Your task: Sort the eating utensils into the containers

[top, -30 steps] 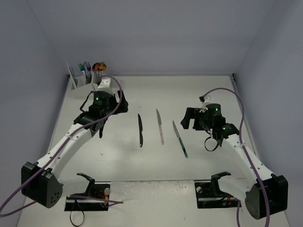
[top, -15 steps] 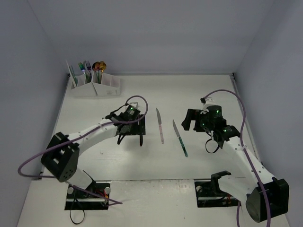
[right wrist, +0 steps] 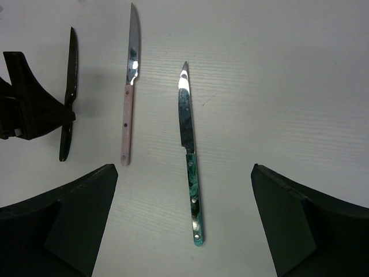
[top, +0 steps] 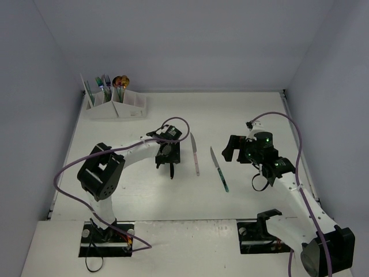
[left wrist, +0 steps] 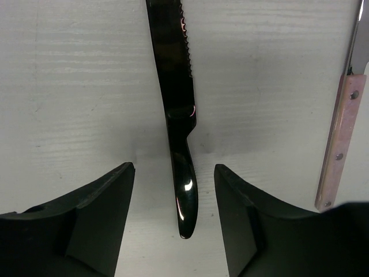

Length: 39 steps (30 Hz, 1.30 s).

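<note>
Lengthwise, black knife (left wrist: 179,109) lies blade far, handle near.

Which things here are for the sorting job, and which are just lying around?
For the job: black knife, pink-handled knife, teal-handled knife, white rack, cutlery standing in it.
Just lying about: nothing loose on the table; only the robot's purple cables.

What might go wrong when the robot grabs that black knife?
The black knife lies flat and thin on the table between the open jaws of the left gripper, so it may slip or twist when pinched. The pink knife lies close beside it, so the gripper might bump it.
</note>
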Each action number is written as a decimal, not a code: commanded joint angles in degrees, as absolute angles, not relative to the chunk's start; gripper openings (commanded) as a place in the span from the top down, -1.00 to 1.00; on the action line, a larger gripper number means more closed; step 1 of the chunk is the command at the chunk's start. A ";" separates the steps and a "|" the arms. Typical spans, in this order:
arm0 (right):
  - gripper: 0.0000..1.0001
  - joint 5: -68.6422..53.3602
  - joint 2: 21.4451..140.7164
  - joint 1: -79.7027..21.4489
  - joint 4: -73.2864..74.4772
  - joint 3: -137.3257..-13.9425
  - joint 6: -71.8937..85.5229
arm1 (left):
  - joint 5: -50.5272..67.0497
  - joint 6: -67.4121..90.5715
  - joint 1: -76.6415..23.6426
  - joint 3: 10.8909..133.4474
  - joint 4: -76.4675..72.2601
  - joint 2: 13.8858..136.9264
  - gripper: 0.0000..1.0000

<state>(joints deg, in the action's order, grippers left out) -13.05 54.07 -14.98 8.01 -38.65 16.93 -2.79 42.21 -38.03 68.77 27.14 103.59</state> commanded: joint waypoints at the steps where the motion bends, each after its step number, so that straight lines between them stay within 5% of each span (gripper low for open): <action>1: -1.00 -14.68 52.65 -14.76 6.15 -38.85 17.77 | -4.04 42.17 -37.33 72.41 28.06 104.38 -0.04; 8: -1.00 -14.78 52.65 -14.68 6.15 -38.67 17.84 | -4.31 41.94 -36.87 73.48 28.96 106.80 0.14; 18: -1.00 -14.85 52.61 -14.68 6.24 -38.85 17.84 | -4.34 41.47 -36.44 71.79 30.48 106.30 1.00; 39: -1.00 -14.85 52.28 -14.69 6.33 -39.27 18.11 | -9.70 29.79 -33.10 67.94 21.76 91.25 1.00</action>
